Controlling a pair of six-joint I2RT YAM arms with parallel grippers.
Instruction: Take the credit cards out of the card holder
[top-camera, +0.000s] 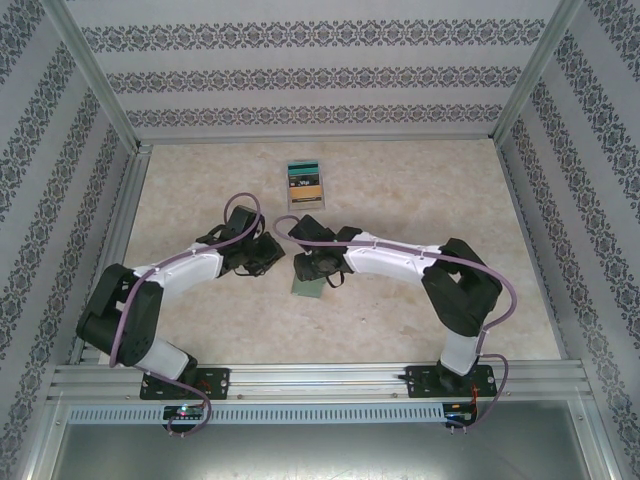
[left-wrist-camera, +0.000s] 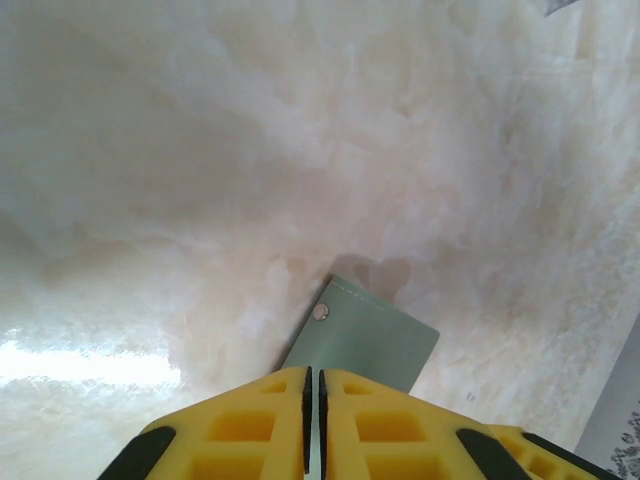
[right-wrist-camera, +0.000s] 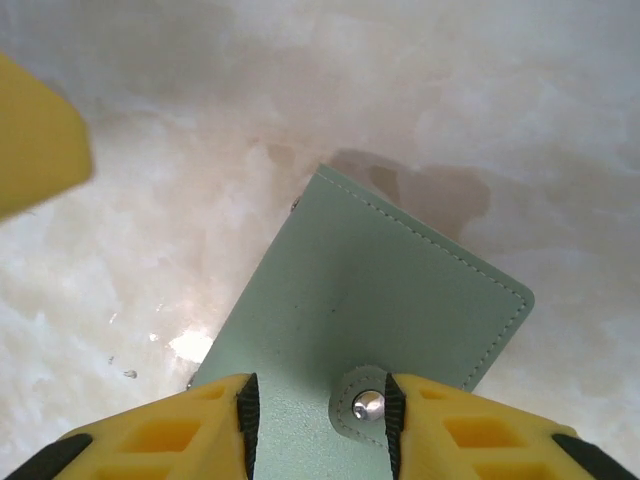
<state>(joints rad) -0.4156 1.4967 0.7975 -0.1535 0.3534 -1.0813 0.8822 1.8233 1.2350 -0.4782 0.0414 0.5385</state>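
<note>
The flat grey-green card holder (top-camera: 307, 289), stitched along its edges and matte like soft faux leather, lies closed near the middle of the pale marbled bench (top-camera: 430, 200). A small rounded tab with a shiny metal snap (right-wrist-camera: 368, 404) folds over one edge. At 12 o'clock from it, well apart, a clear-edged plastic case with a teal, dark and tan face lies flat.

The right end effector (right-wrist-camera: 318, 425) is low over the holder, its yellow fingers set at a moderate width to either side of the tab, clamping nothing. The left end effector (left-wrist-camera: 314, 400), at about 10 o'clock of the holder, has its fingers drawn almost together; the holder's edge runs out of sight beneath them, so contact is unclear.

The holder looks light and pliable and likely to slide on the smooth stone, so one arm should pin it. The tab is the natural purchase for opening it. The cards inside will probably be thin, stiff and slick, best pinched by an exposed edge.
</note>
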